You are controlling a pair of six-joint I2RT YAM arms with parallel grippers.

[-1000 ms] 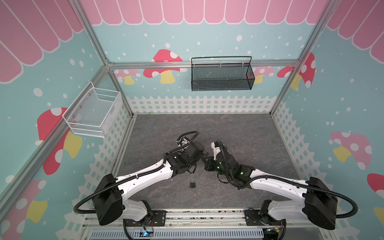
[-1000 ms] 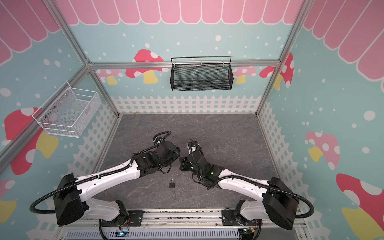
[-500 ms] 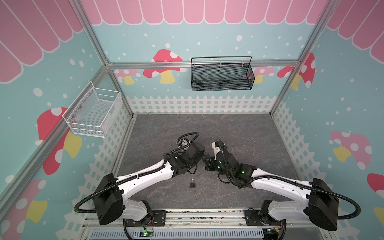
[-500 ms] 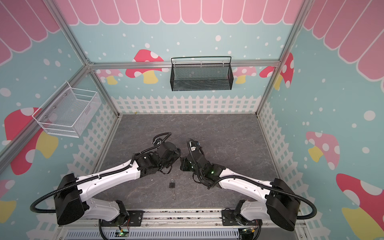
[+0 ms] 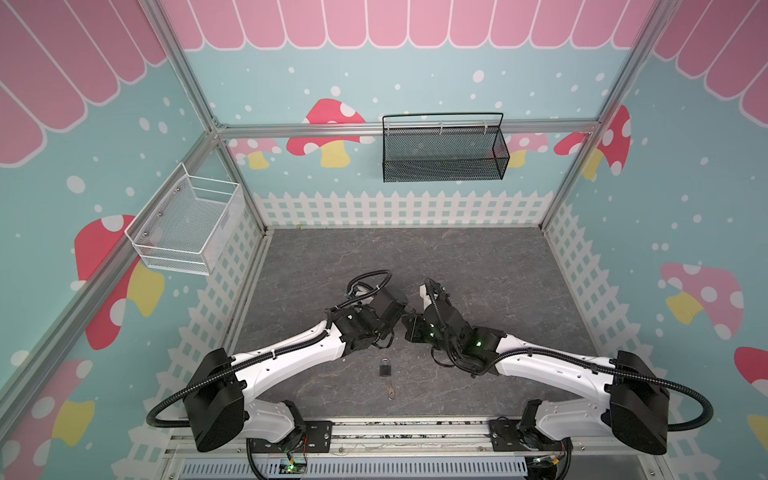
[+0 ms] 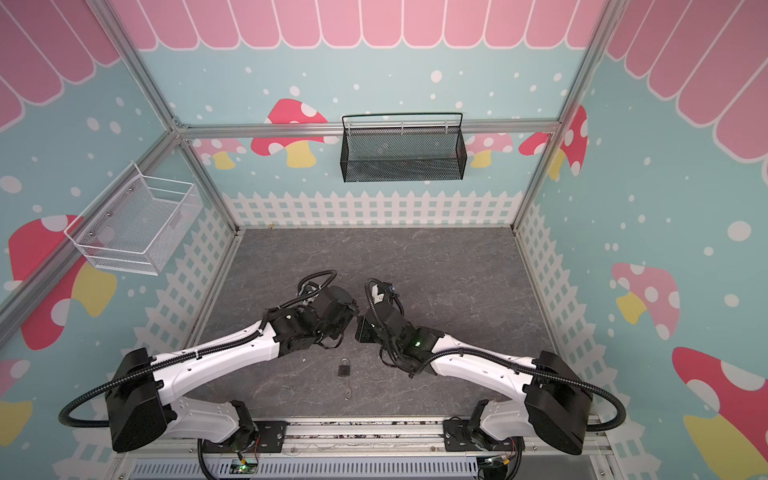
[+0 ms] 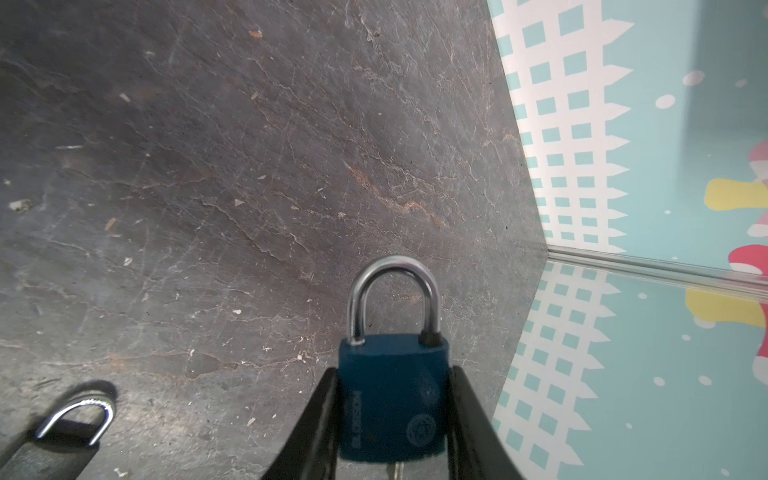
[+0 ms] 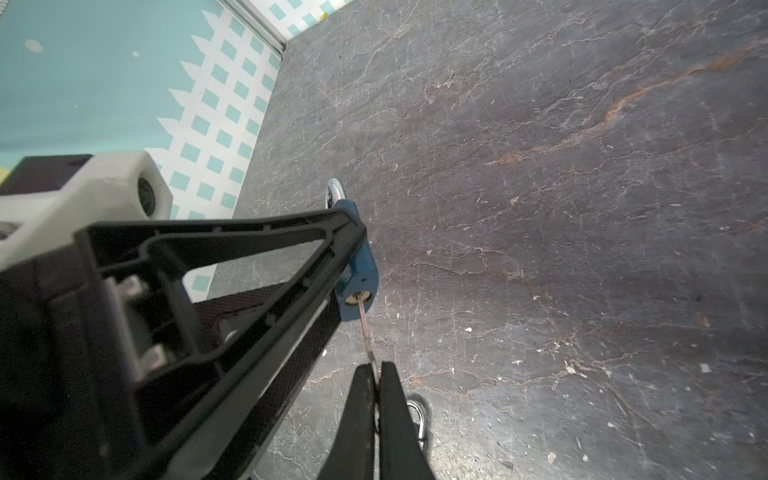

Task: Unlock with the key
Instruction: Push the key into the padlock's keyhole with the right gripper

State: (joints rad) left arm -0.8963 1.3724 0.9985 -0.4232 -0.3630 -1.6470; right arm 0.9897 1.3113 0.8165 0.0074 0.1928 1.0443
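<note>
- Key [image 8: 366, 328]: its blade runs into the keyhole in the bottom of the blue padlock [image 7: 392, 399]. Its head is pinched in the right pincer [image 8: 376, 370], whose jaws are closed tight on it.
- Blue padlock hangs clear of the surface [image 5: 457, 266], in the spot where the two arms meet in both top views.
- Left pincer [image 7: 392, 419] stands partly open, with one finger pressed against each side of the blue padlock's body.
- Shackle [image 7: 392, 270] is silver, and both legs sit in the blue body.
- Second padlock [image 5: 385, 368], a dark one, lies flat on the surface nearer the robot's base than the pincers. A loose key [image 5: 392, 391] lies near it, not touching.
</note>
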